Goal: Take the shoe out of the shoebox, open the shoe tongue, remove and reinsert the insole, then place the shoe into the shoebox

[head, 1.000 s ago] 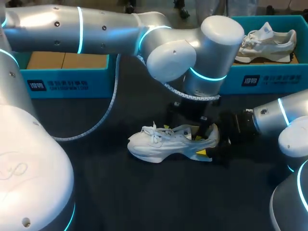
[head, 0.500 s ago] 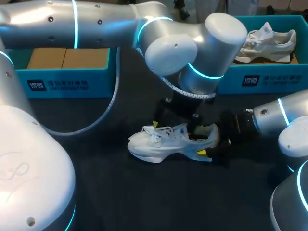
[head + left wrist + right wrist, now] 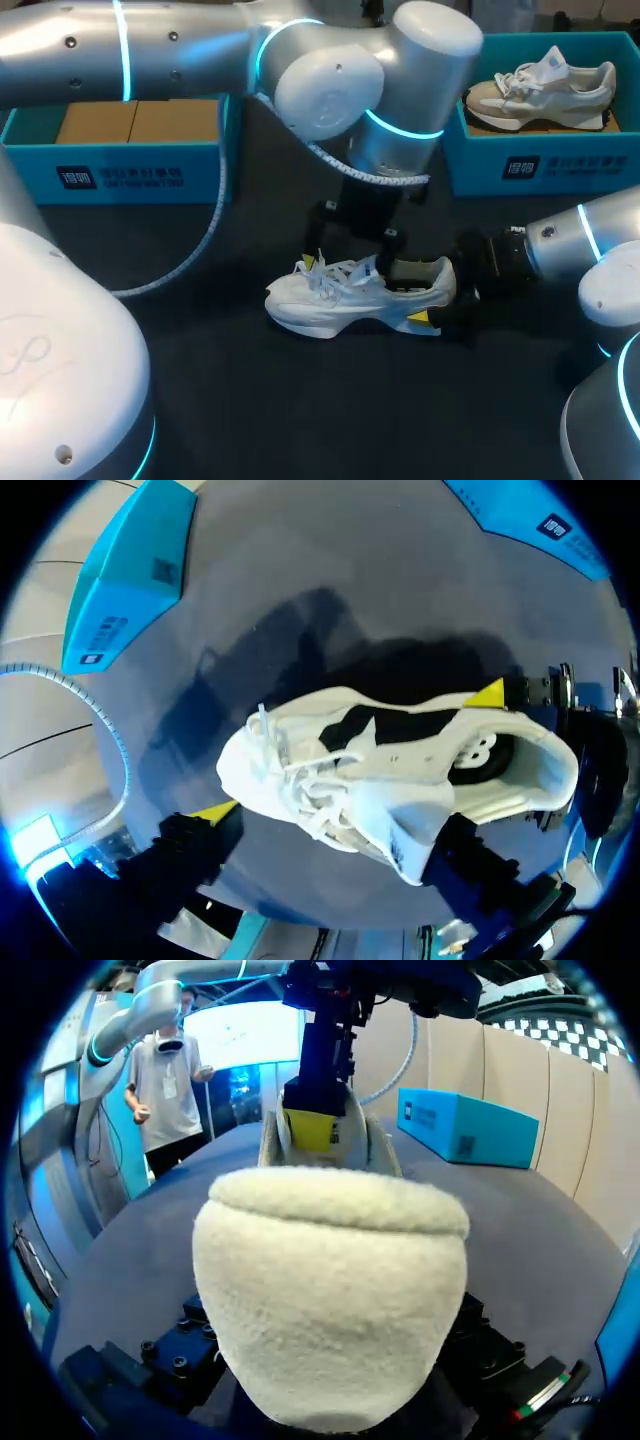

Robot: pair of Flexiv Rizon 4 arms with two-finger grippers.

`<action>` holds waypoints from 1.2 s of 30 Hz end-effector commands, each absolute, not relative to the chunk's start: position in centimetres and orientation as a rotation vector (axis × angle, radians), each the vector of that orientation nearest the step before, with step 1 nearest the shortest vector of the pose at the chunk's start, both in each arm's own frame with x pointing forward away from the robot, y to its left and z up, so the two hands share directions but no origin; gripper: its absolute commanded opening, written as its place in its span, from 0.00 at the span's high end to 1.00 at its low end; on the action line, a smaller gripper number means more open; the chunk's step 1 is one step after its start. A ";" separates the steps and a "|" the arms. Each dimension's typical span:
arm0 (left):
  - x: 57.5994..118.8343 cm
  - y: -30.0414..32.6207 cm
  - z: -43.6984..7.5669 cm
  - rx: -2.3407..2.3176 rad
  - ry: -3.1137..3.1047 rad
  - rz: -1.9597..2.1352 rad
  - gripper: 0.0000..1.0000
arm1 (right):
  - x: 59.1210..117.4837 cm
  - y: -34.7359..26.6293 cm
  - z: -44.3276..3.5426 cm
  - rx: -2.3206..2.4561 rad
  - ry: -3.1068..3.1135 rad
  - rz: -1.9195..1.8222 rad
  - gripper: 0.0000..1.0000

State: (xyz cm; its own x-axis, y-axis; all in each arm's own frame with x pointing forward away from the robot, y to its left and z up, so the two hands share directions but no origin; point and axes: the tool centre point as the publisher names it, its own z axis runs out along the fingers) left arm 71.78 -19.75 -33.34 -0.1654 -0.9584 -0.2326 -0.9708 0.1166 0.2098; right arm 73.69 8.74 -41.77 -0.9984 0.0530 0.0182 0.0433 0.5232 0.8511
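A white shoe lies on its sole on the dark table, toe to the left. My left gripper hangs open over its laces and tongue. In the left wrist view the laces and raised tongue lie between its spread fingers. My right gripper is shut on the shoe's heel from the right, with one yellow tip against the near side. The right wrist view is filled by the fleecy heel, and the left arm's yellow fingertip shows beyond it.
A teal shoebox at the back right holds a second pale shoe. Another teal box with cardboard inside stands at the back left. The left arm's cable loops over the table.
My left gripper has moved left along the shoe, from over its opening to over the laces. The right gripper and the shoe have stayed still.
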 end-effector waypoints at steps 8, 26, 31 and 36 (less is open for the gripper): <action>71.2 -17.7 -32.4 -2.107 2.395 0.381 0.89 | 73.6 9.3 -42.3 0.088 2.732 1.523 1.00; 71.6 -14.5 -32.7 -2.181 2.346 0.324 1.00 | 73.6 9.3 -42.3 0.088 2.732 1.523 1.00; 71.8 -13.4 -33.9 -2.185 2.317 0.341 0.71 | 73.6 9.3 -42.3 0.088 2.732 1.523 1.00; 71.9 -12.8 -35.3 -2.210 2.273 0.369 0.67 | 73.6 9.3 -42.3 0.088 2.732 1.523 1.00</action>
State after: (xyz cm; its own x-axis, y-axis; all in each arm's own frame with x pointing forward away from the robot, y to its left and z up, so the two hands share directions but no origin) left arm 71.99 -13.18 -34.50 -0.0507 -0.9874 -0.1499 -0.9801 0.0203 0.1977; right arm 73.69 8.79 -41.77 -0.9984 0.0528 0.0181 0.0431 0.5230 0.8512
